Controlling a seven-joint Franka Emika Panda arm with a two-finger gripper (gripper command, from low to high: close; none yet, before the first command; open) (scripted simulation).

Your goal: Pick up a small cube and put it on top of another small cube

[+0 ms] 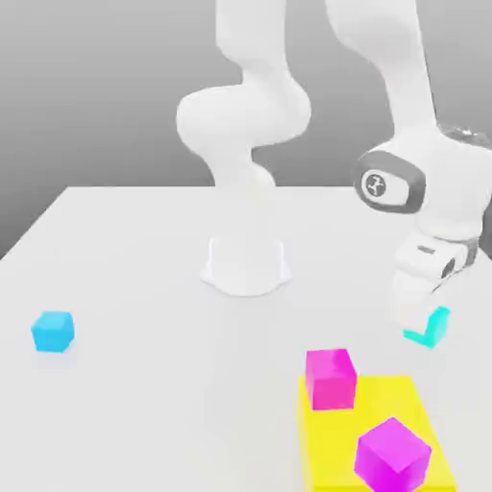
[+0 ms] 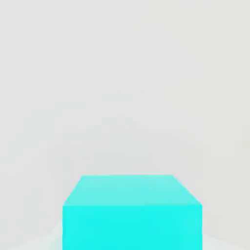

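A small teal cube (image 1: 432, 327) rests on the white table at the exterior view's right. My gripper (image 1: 420, 311) has come down on it from above, its pale fingers shut on the cube and covering part of it. The hand view looks at the same teal cube (image 2: 132, 212) from very close. A second small cube, light blue (image 1: 53, 331), sits far off at the exterior view's left on the table.
A flat yellow slab (image 1: 408, 408) lies near the front right and carries a pink cube (image 1: 331, 377) and a purple cube (image 1: 391, 455). The arm's white base (image 1: 245, 264) stands mid-table behind them.
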